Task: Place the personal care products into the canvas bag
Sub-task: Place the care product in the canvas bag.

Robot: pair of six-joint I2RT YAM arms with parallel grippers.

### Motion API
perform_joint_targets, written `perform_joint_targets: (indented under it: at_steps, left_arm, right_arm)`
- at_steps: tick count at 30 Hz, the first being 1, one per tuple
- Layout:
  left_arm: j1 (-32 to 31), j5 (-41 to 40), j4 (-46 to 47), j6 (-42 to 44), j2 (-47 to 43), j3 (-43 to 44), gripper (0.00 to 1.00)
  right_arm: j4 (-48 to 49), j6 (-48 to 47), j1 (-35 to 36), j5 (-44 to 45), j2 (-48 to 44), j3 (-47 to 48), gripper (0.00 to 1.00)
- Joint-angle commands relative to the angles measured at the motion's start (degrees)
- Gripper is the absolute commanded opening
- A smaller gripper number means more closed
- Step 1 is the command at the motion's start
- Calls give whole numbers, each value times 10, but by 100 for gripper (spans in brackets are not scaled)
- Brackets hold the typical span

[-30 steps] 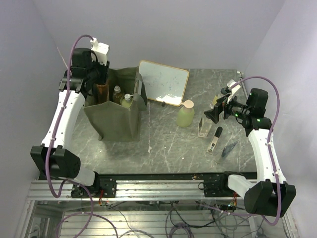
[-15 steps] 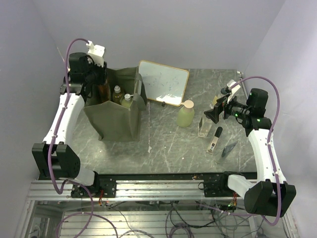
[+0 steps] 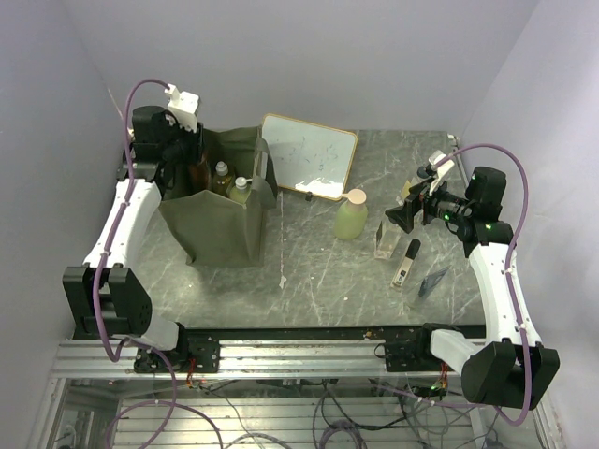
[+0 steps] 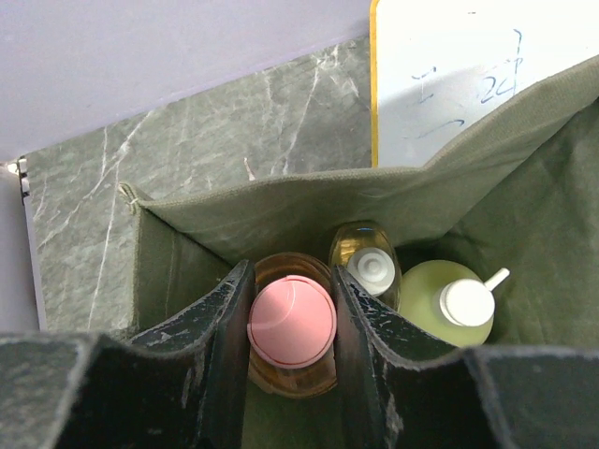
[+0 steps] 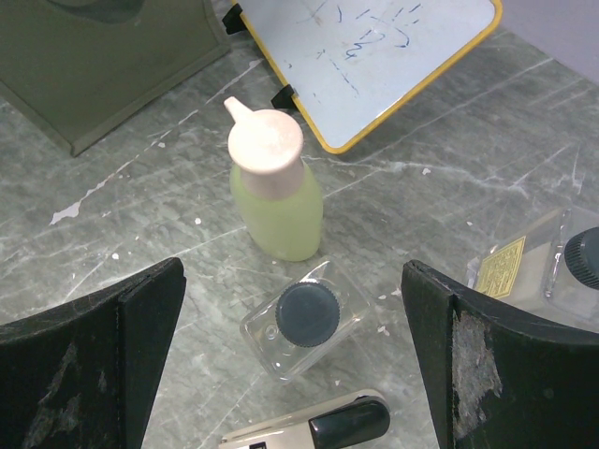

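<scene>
Holding the orange bottle [image 4: 291, 323] tight with the left pincer [image 4: 291, 327], low inside the bag [image 4: 281, 210], beside a pump bottle [image 4: 449, 304]. Push down gently till it stands, then let go and lift straight up. Right pincer [image 5: 290, 355] wide open over a clear bottle [image 5: 276, 201] on the table [image 5: 112, 224].

The left gripper [image 4: 291, 285] covers the sides of the orange bottle [image 4: 291, 323] in the bag [image 4: 281, 210] (far left corner of the tabletop [image 4: 84, 234]). The picture's edge cuts off a clear bottle [image 5: 576, 267].
</scene>
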Motion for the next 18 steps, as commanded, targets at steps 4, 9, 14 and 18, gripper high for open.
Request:
perform_joint_targets:
  at_steps: [4, 9, 14, 18]
  left_arm:
    - [6, 21, 108, 31, 1, -5, 7]
    - [5, 29, 106, 39, 14, -10, 7]
    - [5, 42, 112, 38, 22, -23, 7]
    - [5, 46, 113, 39, 28, -30, 7]
  right_arm:
    - [3, -5, 1, 3, 1, -6, 100]
    - [3, -4, 1, 4, 2, -6, 100]
    - [3, -5, 2, 2, 3, -6, 100]
    - [4, -5, 2, 1, 3, -6, 100]
